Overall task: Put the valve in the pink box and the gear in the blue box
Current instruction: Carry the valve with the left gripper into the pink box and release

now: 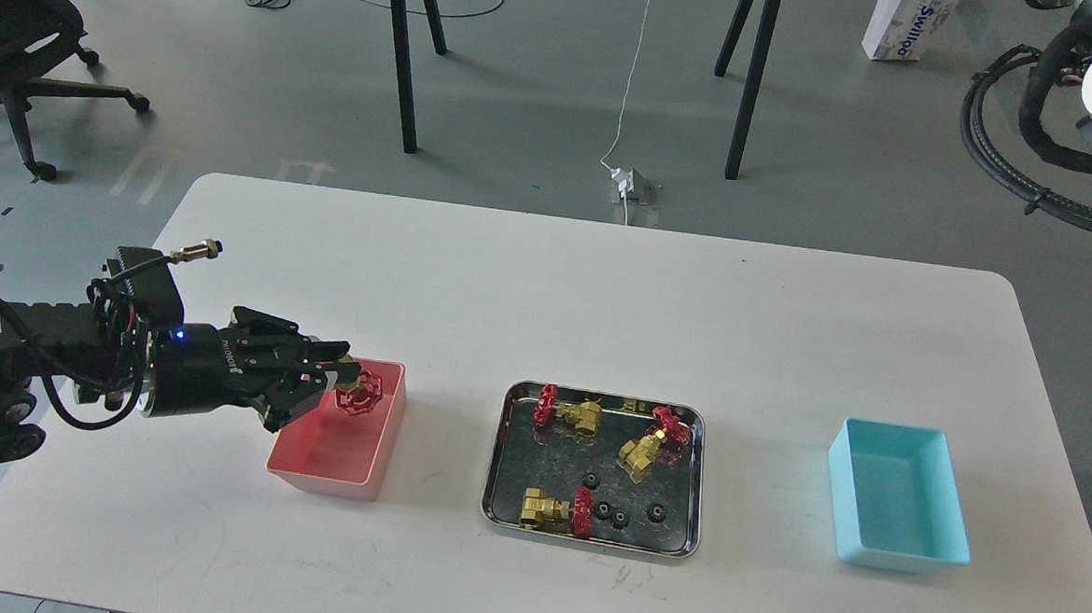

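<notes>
Tabletop (547, 288), white with rounded corners, is carrying every item of the work area. Left arm is reaching in from the left edge of the head view, and its left claw (341, 382) is hovering over the far part of the pink box (380, 447). The claw fingers are pinching the valve (357, 392) by its brass body, with the red handwheel hanging just above the box interior; whether the valve is touching the box wall cannot be told. The right arm is partly appearing at the top-right corner of the view.

The metal tray (501, 454) is sitting at the tabletop centre, between the two boxes and well apart from each. The blue box (900, 498) is resting at the right, with nothing showing inside it.

Inside the tray, three more valves are lying on their sides: one at the far left (570, 411), one at the far right (651, 440) and one at the near left (552, 510). Four black gears are lying in the near half of the tray: one gear (590, 480) just beyond the near-left valve, and three in a row (603, 510), (622, 517), (656, 511).
</notes>
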`<control>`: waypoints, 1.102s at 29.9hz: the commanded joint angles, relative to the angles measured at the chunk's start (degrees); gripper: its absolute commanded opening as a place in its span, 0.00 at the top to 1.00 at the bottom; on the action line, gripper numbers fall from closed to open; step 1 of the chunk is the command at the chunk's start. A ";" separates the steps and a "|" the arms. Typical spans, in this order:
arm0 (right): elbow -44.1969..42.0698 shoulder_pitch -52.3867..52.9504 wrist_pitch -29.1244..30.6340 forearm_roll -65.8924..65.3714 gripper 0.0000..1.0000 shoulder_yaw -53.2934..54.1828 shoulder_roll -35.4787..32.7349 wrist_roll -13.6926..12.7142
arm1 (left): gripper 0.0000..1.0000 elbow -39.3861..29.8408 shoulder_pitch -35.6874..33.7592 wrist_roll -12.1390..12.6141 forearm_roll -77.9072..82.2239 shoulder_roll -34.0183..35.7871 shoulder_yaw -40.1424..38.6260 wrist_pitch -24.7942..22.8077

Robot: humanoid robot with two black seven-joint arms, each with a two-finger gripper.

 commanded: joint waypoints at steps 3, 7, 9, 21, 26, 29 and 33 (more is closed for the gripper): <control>0.03 -0.67 0.03 0.00 0.01 0.09 -0.11 0.00 | 0.82 3.38 2.38 0.00 0.30 -1.80 -0.31 -0.02; 0.03 -1.02 0.03 0.00 0.01 0.09 -0.28 0.00 | 0.82 6.10 3.17 0.00 0.30 -3.82 -0.31 -0.02; 0.03 -1.38 0.03 0.00 0.01 0.09 -0.37 0.00 | 0.82 7.07 3.78 0.00 0.30 -4.52 -0.31 -0.02; 0.03 -2.52 0.11 0.00 0.01 0.17 -0.63 0.00 | 0.82 13.84 7.04 0.00 0.39 -9.54 -0.05 -0.02; 0.03 -3.13 0.11 0.00 0.01 0.17 -0.63 0.00 | 0.81 14.02 7.21 0.00 1.00 -9.71 0.22 -0.02; 0.12 -3.57 0.11 0.00 0.01 0.17 -0.55 0.00 | 0.81 14.02 7.91 0.00 1.88 -9.80 0.13 -0.02; 0.12 -3.84 0.11 0.00 0.01 0.17 -0.55 0.00 | 0.78 14.02 8.27 0.00 2.06 -9.80 0.04 -0.02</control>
